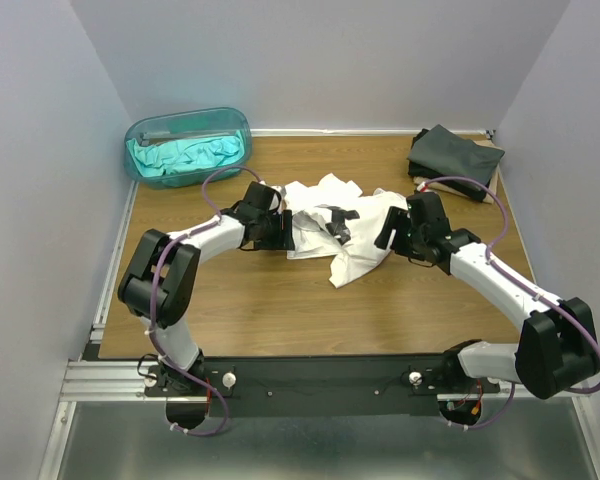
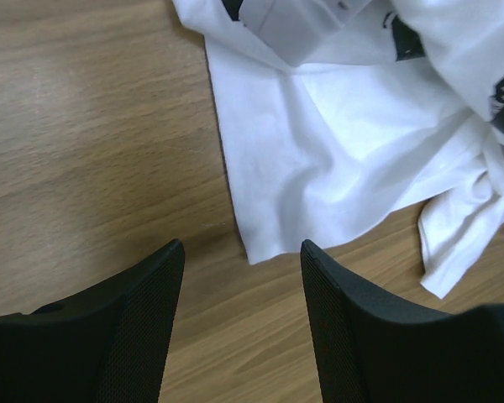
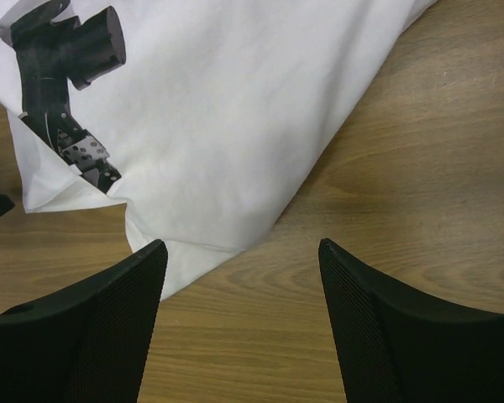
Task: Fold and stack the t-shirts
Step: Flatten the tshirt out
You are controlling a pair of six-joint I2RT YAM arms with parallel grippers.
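Soft, even light is falling from above; the white t-shirt [image 2: 336, 151] is glaring slightly, a faint shadow lying just ahead of the left gripper [image 2: 242, 248].

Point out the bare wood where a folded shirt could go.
Free: the table strip between the white t-shirt and the arm bases, and the back middle between tub and dark folded shirts. Crowded: the centre, where left gripper and right gripper flank that shirt.

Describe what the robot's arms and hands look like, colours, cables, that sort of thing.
The left arm and right arm have white tubular links joined by chunky black joints, with a purple cable looping along each. The left hand and right hand are black, each with two broad tapered fingers whose inner faces have a fine dotted texture.
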